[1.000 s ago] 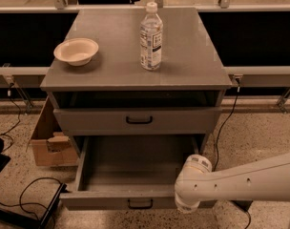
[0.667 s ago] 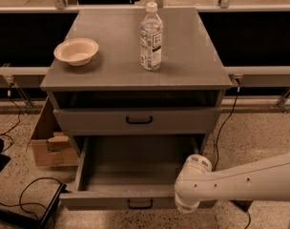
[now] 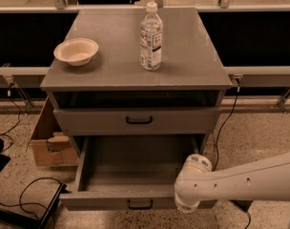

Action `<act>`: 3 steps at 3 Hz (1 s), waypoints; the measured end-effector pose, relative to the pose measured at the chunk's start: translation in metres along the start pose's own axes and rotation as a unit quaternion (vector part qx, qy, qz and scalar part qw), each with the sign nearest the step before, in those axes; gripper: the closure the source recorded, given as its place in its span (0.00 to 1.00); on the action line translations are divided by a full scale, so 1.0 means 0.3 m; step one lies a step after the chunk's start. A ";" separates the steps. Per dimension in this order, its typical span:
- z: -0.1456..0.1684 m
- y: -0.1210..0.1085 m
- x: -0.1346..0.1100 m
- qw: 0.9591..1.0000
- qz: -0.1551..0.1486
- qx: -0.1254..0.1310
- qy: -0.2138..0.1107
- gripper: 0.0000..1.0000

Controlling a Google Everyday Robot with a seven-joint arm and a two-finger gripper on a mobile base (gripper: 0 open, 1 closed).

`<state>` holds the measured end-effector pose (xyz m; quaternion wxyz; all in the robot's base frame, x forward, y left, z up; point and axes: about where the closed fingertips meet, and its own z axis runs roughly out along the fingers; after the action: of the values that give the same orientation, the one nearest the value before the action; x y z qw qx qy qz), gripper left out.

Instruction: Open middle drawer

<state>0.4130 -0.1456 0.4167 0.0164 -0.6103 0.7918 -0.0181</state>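
Observation:
The grey metal cabinet [image 3: 135,75] stands in the middle of the camera view. Its middle drawer [image 3: 135,168] is pulled far out, showing a plain grey inside; its small black handle [image 3: 140,204] sits on the front near the bottom edge. The uppermost drawer [image 3: 138,120] above it stands slightly out, with a dark gap under the cabinet top. The lowest drawer is hidden under the open one. My arm reaches in from the right and its white rounded end [image 3: 191,182] sits over the right part of the middle drawer's front. My gripper is hidden beneath that end.
A clear water bottle [image 3: 150,37] and a cream bowl [image 3: 76,50] stand on the cabinet top. A cardboard box [image 3: 47,140] sits on the floor at the left. Black cables [image 3: 21,199] lie on the speckled floor at the left, and another cable [image 3: 226,123] hangs at the right.

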 end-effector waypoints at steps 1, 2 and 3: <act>-0.001 0.000 0.000 1.000 0.000 0.000 0.000 0.39; -0.004 0.000 0.000 1.000 0.000 0.000 0.000 0.16; -0.004 0.000 0.000 1.000 0.000 0.000 0.000 0.00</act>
<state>0.4130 -0.1456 0.4178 0.0164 -0.6103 0.7918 -0.0180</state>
